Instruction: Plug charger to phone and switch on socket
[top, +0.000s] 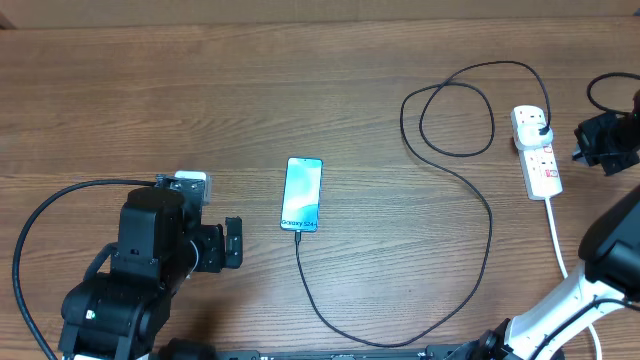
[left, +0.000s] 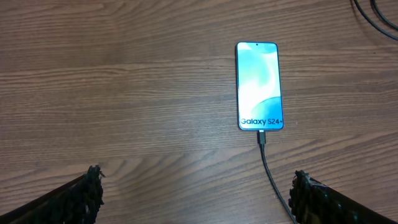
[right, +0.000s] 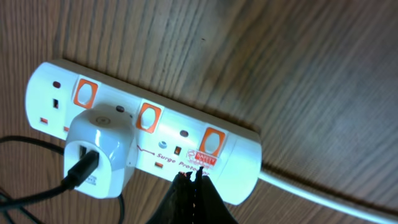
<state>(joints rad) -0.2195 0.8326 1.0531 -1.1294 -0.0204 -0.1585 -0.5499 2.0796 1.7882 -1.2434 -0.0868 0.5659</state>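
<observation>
The phone (top: 302, 193) lies flat, screen up, near the middle of the tabletop (top: 200, 90), with bare wood open on every side of it. The charger (top: 470, 210) has its small connector seated in the phone's lower edge. Its thin black cable curves right, loops once and ends at a white adapter (right: 99, 152) plugged into the socket (top: 537, 152), which lies near the right edge of the tabletop. The left hand (top: 232, 243) is released, fingers spread wide, hovering just left of the phone and clear of it. The right hand (right: 193, 190) is clenched, tips pressed together at the strip's long edge beside the end switch (right: 212, 142). Whether it touches the strip I cannot tell.
</observation>
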